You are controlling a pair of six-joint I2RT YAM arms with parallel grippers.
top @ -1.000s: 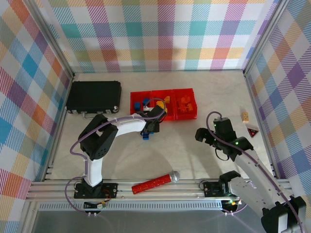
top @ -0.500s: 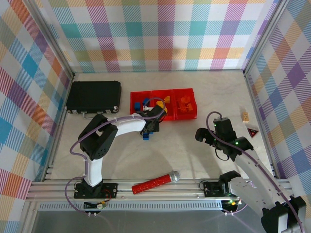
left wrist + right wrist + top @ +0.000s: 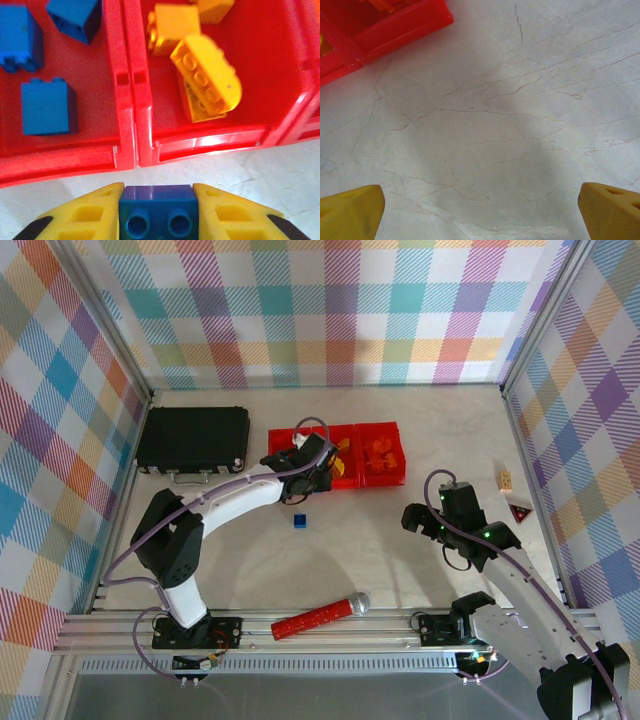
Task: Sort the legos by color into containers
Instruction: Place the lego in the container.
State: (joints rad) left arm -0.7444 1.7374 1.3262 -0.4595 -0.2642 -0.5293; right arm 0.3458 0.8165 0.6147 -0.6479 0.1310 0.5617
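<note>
Misplacement risk: left end effector (image 3: 156,192), clamped on a blue lego (image 3: 156,214), hangs just short of the rim of the containers (image 3: 200,150), at the blue-yellow divider (image 3: 127,100). Early release may land it on the worktop (image 3: 265,172) or among yellow legos (image 3: 207,80). Right end effector (image 3: 480,200): jaws apart.

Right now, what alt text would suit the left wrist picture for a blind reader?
The left hand pinches a blue lego between its yellow fingers at the bottom edge. Beyond it stand red containers: one compartment holds three blue legos, the next yellow legos.
</note>
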